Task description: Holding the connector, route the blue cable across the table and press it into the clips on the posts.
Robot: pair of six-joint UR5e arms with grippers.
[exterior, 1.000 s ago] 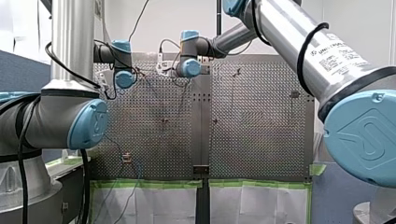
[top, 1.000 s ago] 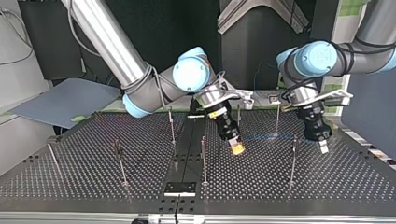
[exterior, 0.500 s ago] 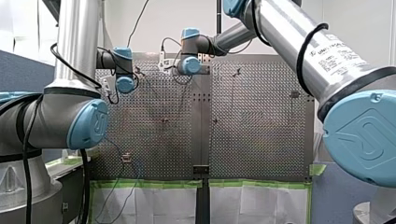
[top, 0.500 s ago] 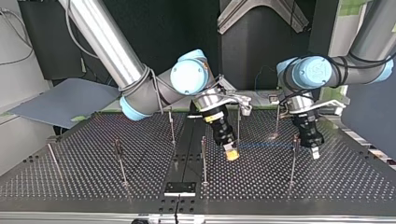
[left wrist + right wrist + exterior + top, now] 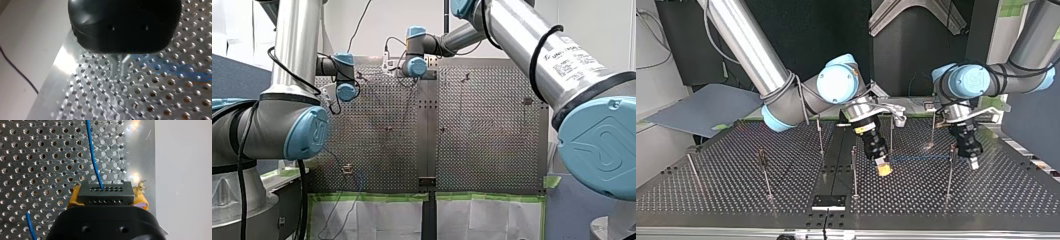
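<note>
Robotics laboratory: two silver robot arms (image 5: 751, 45) with blue joint caps reach over a perforated metal table (image 5: 986, 195) studded with thin posts (image 5: 854, 170). Green tape (image 5: 372, 197) edges the white sheeting below it, a loose cable (image 5: 360, 22) hangs against the bare white wall, and a blue partition (image 5: 232, 75) flanks the rig.

We see the black connector (image 5: 104, 192) gripped in our right gripper (image 5: 882, 169); the thin blue cable (image 5: 93, 157) leaves its face, stretching level towards a post (image 5: 949, 175).
</note>
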